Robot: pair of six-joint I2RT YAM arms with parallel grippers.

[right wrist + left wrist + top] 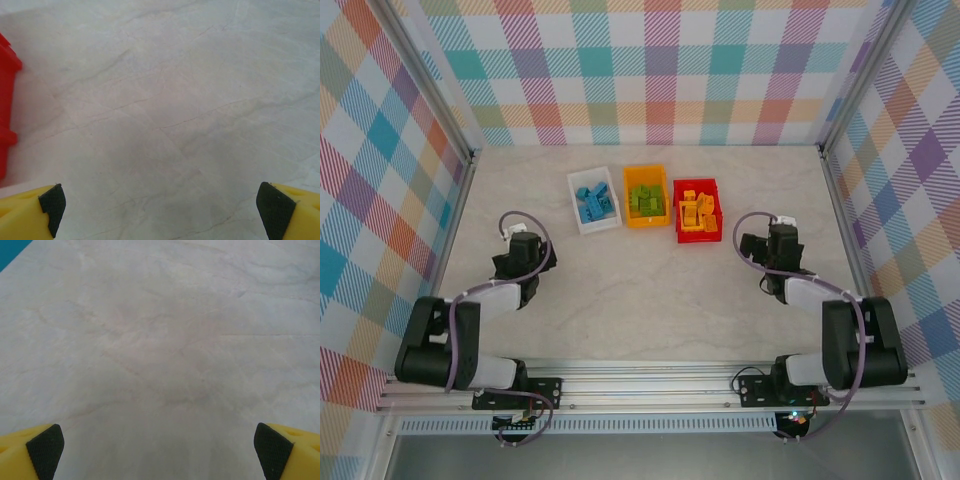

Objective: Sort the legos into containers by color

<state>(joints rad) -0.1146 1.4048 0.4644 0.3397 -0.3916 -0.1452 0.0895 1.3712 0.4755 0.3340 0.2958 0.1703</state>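
1. three containers stand in a row at the far middle of the table (640, 300): a white bin (601, 229) on the left, an orange bin (649, 224) in the middle and a red bin (699, 239) on the right, close beside one another.
2. the blue legos (595, 202) lie in the white bin, the green legos (646, 199) in the orange bin, and the yellow-orange legos (698, 210) in the red bin.
3. the left arm (490, 300) is folded low at the near left, well apart from the bins; the right arm (810, 295) is folded likewise at the near right.
4. the left gripper (160, 447) hangs over bare marbled tabletop, its yellow fingers (20, 455) with black pads spread wide at the two lower corners of its wrist view, nothing between them.
5. the right gripper (160, 207) is also spread wide and holds nothing; the red bin's wall (6, 100) shows at the left edge of its wrist view, apart from the fingers.
6. plaid walls (660, 70) enclose the table on three sides.
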